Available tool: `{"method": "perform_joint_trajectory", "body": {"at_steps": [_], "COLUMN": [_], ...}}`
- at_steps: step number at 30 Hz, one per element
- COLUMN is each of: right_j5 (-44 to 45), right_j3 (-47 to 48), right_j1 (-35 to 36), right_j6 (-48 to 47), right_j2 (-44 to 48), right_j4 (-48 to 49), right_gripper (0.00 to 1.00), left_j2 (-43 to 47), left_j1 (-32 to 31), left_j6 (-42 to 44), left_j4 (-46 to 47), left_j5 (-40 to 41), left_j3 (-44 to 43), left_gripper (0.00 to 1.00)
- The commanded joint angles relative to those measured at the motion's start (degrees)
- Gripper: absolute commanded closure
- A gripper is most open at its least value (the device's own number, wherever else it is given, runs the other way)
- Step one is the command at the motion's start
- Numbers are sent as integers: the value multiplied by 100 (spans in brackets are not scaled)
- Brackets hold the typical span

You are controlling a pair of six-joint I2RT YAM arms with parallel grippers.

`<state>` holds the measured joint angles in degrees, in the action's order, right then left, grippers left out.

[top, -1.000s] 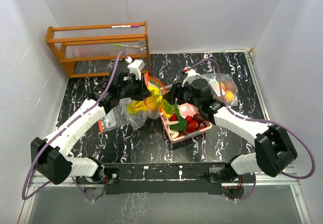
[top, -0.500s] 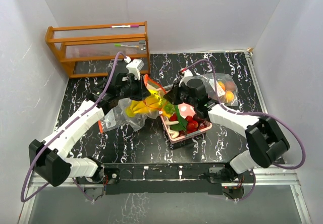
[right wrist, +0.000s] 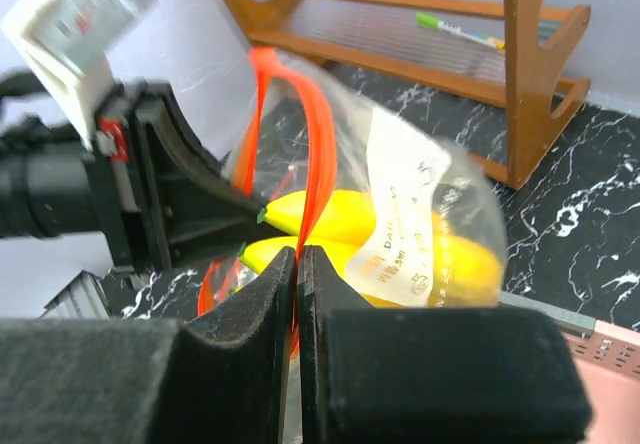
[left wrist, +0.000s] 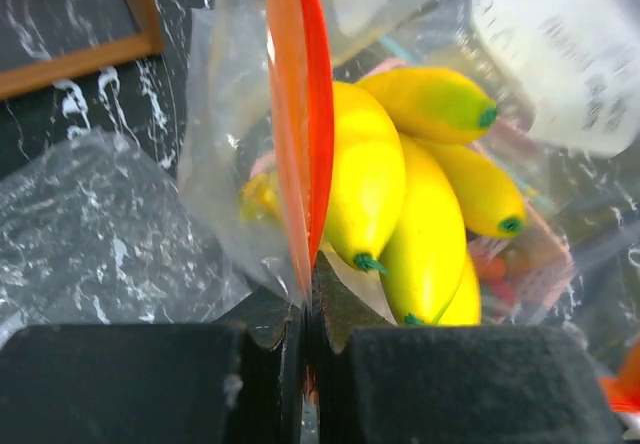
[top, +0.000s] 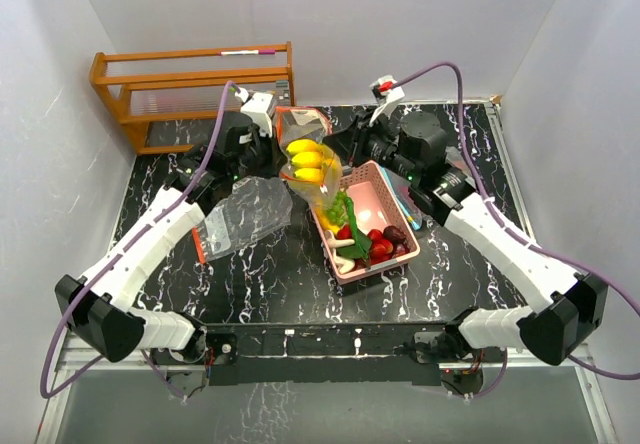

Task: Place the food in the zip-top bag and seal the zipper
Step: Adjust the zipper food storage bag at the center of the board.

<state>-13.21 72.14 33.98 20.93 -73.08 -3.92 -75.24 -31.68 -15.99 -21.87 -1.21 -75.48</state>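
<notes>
Left end effector (left wrist: 305,304) and right end effector (right wrist: 298,264) both pinch one zip-top bag (top: 298,119) at upper centre; one banana bunch (top: 306,160) inside. One pink tray (top: 376,184) below it; one clear bag (top: 245,214) at left.

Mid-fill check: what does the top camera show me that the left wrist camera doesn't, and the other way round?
Only the top view: the right gripper at the opposite edge of the zip-top bag, and the pink tray in full, with red berries and a green leafy piece not yet bagged.
Only the left wrist view: a close look at the left gripper, shut on the orange zipper strip.
Both: the bag with the banana bunch inside.
</notes>
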Motion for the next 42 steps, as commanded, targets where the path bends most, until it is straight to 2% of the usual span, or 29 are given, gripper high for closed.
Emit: {"method": "perform_joint_trajectory", "body": {"at_steps": [1, 6, 9, 13, 17, 19, 21, 22, 23, 27, 33, 38, 42], "right_j5": [23, -438, -607, -591, -421, -80, 432, 712, 944, 1298, 1187, 1085, 1082], "right_j3": [111, -188, -283, -332, -218, -336, -652, -739, -785, -696, -711, -615, -541], "right_j1": [84, 86, 104, 108, 108, 110, 106, 100, 94, 22, -12, -17, -14], "right_j6": [-137, 109, 277, 277, 29, -106, -133, -133, -148, -223, -210, -260, -342], "right_j2": [-230, -471, -613, -787, -887, -695, -321, -139, -4, 40, -543, -1202, -1793], "right_j4": [-318, -46, 103, 8, -686, -912, -794, -827, -902, -1519, -1603, -1117, -655], "right_gripper": [92, 92, 92, 87, 61, 48, 30, 23, 21, 21, 26, 32, 35], "left_j2": [-59, 408, 611, 299, 495, 584, 681, 746, 805, 947, 1098, 1082, 1191], "left_j1": [-20, -13, -12, -13, 16, 13, 14, 13, 13, 19, 18, 19, 22], "left_j6": [314, 803, 959, 904, 965, 1026, 1055, 1065, 1071, 1192, 1325, 1314, 1330], "left_j4": [-335, -211, 85, -312, -182, -240, -265, -280, -301, -392, -333, -333, -389], "left_j5": [547, 1691, 1710, 1735, 1837, 1797, 1812, 1832, 1877, 2058, 2053, 2003, 2563], "left_j3": [-936, -878, -622, -520, -80, 31, 195, 295, 381, 605, 622, 701, 683], "left_gripper": [100, 100, 100, 100, 100, 100, 100, 100, 100, 100, 100, 100, 100]}}
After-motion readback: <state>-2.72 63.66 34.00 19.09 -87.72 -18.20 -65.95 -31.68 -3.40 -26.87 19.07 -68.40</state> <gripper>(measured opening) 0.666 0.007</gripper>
